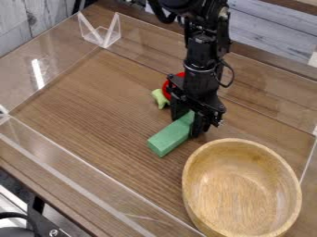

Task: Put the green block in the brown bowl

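The black robot arm stands near-vertical, its black gripper pointing straight down, jaws apart around the far end of the flat light-green block. That block lies on the wood-grain desk, just left of the round tan wooden bowl.
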Tool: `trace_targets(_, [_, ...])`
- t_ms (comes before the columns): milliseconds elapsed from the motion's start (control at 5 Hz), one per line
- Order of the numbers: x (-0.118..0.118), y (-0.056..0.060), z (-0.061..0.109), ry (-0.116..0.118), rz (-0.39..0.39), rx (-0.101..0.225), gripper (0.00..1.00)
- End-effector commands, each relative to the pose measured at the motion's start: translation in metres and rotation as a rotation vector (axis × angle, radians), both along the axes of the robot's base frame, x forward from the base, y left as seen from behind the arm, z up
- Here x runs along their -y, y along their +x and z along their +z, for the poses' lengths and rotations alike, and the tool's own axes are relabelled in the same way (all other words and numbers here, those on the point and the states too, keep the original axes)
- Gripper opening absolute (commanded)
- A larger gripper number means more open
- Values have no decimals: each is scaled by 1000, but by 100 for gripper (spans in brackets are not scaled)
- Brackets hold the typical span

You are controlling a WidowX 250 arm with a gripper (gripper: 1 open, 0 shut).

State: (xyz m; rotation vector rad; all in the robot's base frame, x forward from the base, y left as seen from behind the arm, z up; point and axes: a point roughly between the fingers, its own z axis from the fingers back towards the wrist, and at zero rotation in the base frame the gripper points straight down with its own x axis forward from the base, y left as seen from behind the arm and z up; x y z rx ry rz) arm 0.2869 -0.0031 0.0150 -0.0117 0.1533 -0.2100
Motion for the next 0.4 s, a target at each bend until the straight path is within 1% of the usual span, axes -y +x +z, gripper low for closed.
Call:
trace_targets(0, [-11,5,27,18,10,27,0])
trace_targets(200, [-1,3,45,41,47,47,0])
